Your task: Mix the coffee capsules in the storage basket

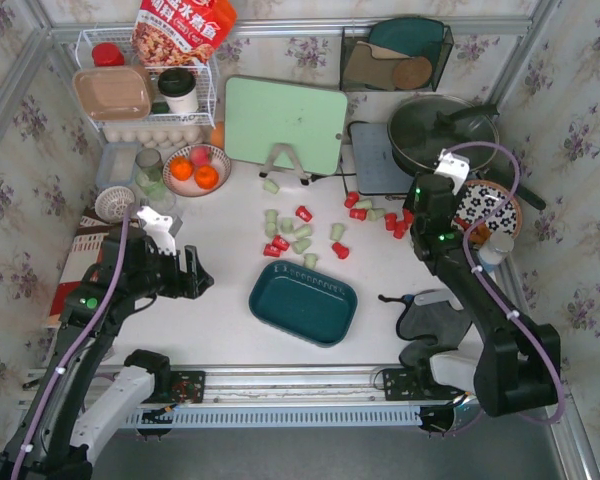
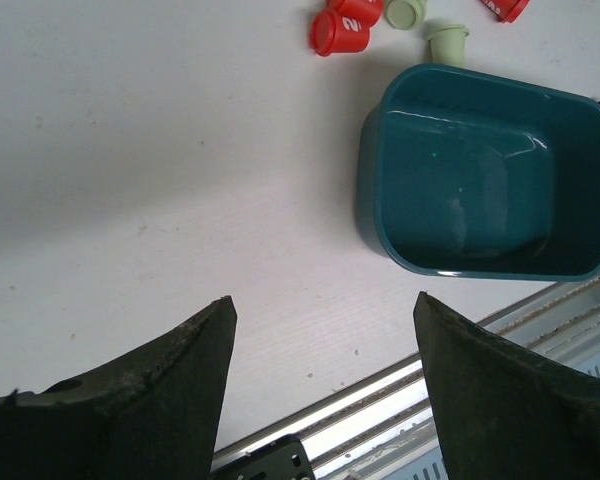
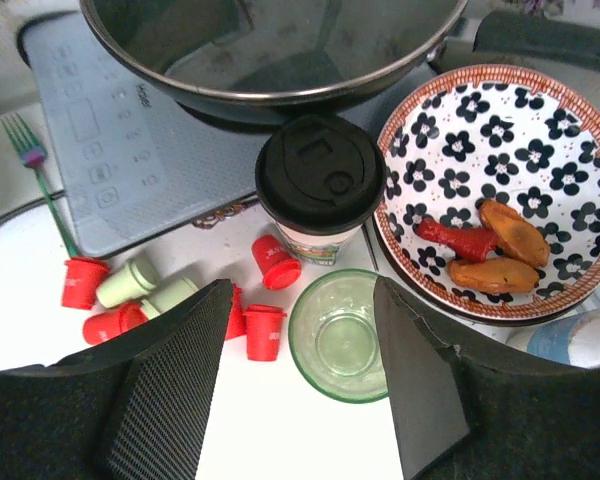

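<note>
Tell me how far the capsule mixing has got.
Done: nothing; the storage basket is empty. In hand: nothing either; the left gripper and right gripper both show open fingers with no capsule between them. Left: all the coffee capsules, red and green, lie scattered on the table beyond the basket.

white table [image 1: 220, 250], teal storage basket [image 1: 302, 302] near front, red and green coffee capsules [image 1: 290, 235] scattered behind it, fruit bowl [image 1: 218, 160], hob [image 1: 375, 165], floral plate [image 3: 500, 130]
</note>
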